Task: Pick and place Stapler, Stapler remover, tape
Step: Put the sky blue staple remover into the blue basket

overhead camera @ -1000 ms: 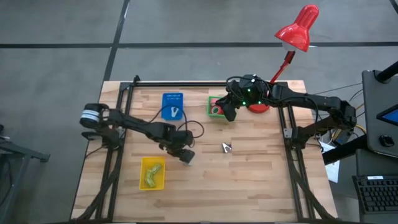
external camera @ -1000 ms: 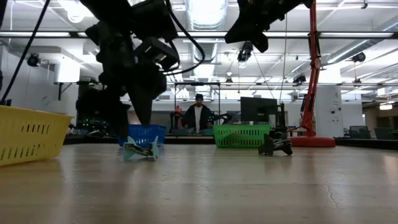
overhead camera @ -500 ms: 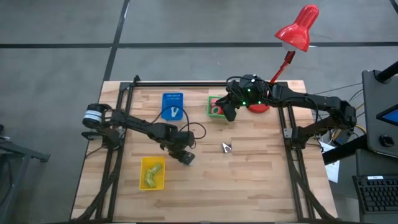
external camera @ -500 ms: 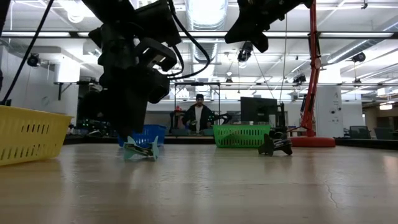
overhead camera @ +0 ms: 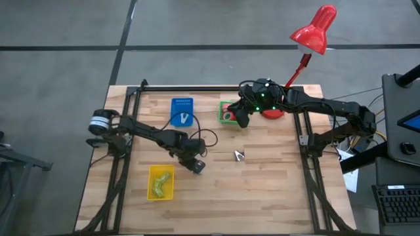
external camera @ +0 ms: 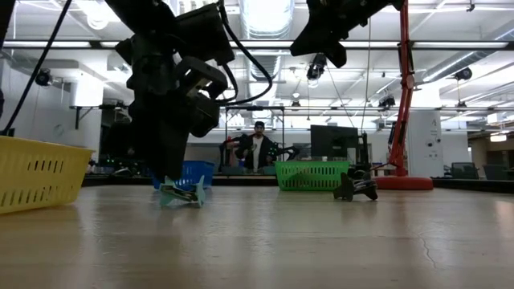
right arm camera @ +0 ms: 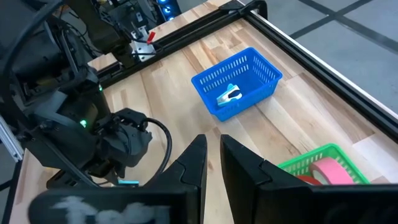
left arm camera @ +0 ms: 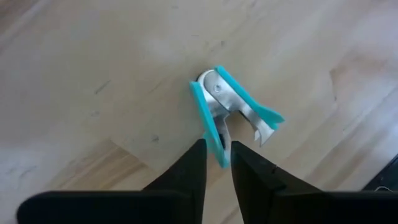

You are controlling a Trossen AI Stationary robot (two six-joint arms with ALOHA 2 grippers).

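A teal-handled stapler remover (left arm camera: 233, 112) lies on the wooden table, seen in the low view as the stapler remover (external camera: 182, 194). My left gripper (left arm camera: 217, 155) stands over it, pointing down, closing on one teal handle; it also shows in the high view (overhead camera: 195, 165). My right gripper (right arm camera: 213, 162) is shut and hovers above the green bin (overhead camera: 226, 105), which holds a red tape roll (right arm camera: 323, 171). A second stapler remover (overhead camera: 239, 155) rests on the table between the arms. My left gripper is closing its two fingertips on the free end of one teal handle (left arm camera: 216, 142). The fingers (left arm camera: 194, 167) come from above, pointing down. The stapler remover lies on the table, with its other handle and metal jaws clear of the fingers.
A blue bin (overhead camera: 182, 105) at the far side holds a pale stapler remover (right arm camera: 227, 94). A yellow bin (overhead camera: 161, 182) with green items sits at the near left. A red lamp (overhead camera: 315, 29) stands at the far right. A person (external camera: 257, 148) sits beyond the table.
My left gripper has come down onto the teal stapler remover, closing further. The remover has stayed where it was on the table.
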